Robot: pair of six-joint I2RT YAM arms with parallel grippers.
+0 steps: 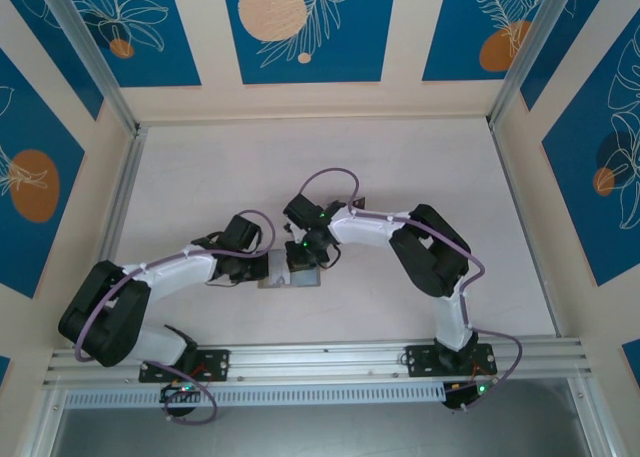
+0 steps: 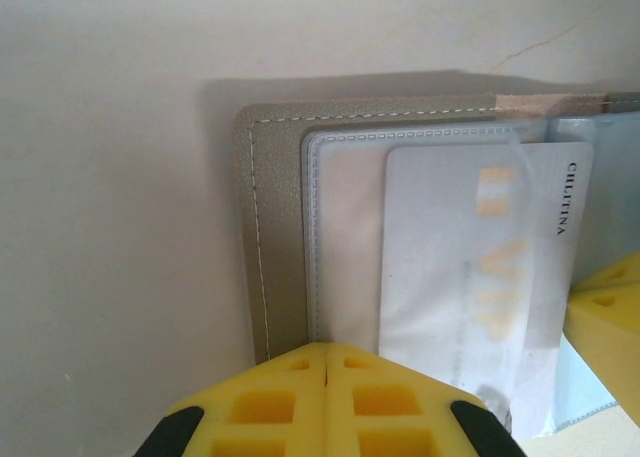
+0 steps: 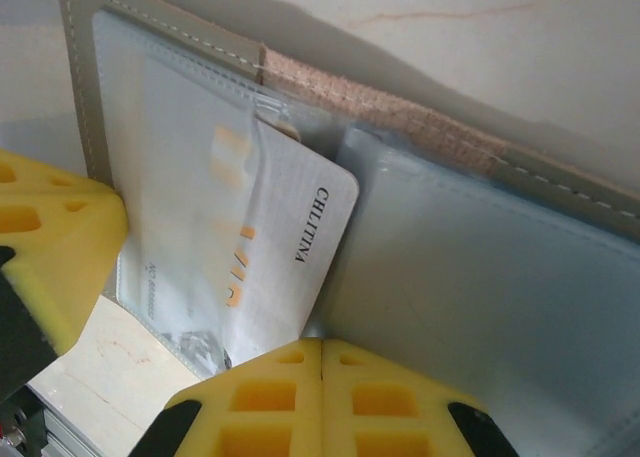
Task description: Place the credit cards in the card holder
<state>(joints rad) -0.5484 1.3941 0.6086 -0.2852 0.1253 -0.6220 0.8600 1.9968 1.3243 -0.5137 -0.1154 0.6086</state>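
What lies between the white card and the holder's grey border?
A strip of clear stitched pocket lies between the card and the bare grey of the holder; the left wrist view shows it.

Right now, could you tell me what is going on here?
Both arms are bent over the open grey holder. A white card sits partly inside a clear pocket, its lettered end sticking out. The left gripper is shut, with its tips at the holder's edge beside the card. The right gripper is shut too, at the card's corner.
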